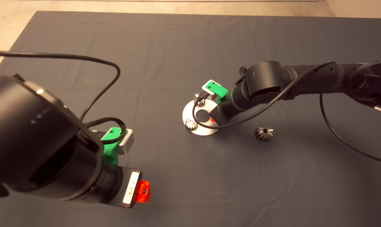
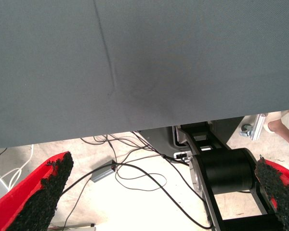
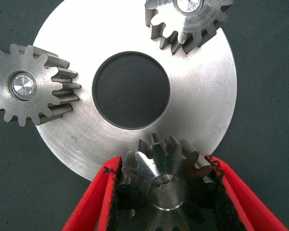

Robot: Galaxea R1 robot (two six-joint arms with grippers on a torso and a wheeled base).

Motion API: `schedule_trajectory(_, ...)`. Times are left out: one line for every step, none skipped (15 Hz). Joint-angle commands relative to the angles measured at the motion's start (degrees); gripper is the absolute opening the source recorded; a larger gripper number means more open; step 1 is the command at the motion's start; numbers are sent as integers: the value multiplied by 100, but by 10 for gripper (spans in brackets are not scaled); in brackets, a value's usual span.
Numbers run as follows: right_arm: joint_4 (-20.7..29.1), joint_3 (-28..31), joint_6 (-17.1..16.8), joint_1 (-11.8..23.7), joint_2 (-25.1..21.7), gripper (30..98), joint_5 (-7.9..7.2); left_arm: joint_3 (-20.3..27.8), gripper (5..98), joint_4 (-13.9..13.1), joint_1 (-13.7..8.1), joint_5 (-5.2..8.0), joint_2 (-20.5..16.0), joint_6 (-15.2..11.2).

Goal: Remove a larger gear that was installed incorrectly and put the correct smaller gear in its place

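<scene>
Right gripper (image 3: 166,192) at frame centre clamps the smaller gear (image 3: 164,178) on the round plate (image 3: 202,106); left gripper (image 2: 159,192), lower left, gapes empty; larger gear (image 1: 263,132) lies right of the plate

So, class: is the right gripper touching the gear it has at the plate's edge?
Touching. In the right wrist view the right gripper clamps the smaller gear, both pads against its teeth, no gap.

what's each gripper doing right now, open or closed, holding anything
Left gripper: open, holding nothing, parked over the mat's edge.
Right gripper: closed on the smaller gear at the round plate.
</scene>
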Motion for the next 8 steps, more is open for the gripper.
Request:
schedule_trajectory(-196,40,9,140,-52,412,-48,94,982,-135,-76,755,5,-20)
schedule_trajectory(-196,40,7,140,-53,413,-48,94,982,-135,-75,755,5,-20)
schedule_trajectory(-196,40,7,140,-58,413,-48,94,982,-135,-78,755,5,-20)
schedule_trajectory(-196,46,7,149,-61,412,-57,94,982,-135,-84,755,5,-20)
schedule_trajectory(-196,40,7,149,-70,412,-57,93,982,-135,-83,755,5,-20)
schedule_trajectory(-196,45,7,155,-61,412,-57,87,982,-135,-82,755,5,-20)
schedule_trajectory(-196,48,7,149,-61,412,-57,85,982,-135,-84,755,5,-20)
schedule_trajectory(-195,48,7,149,-52,413,-57,93,982,-135,-77,755,5,-20)
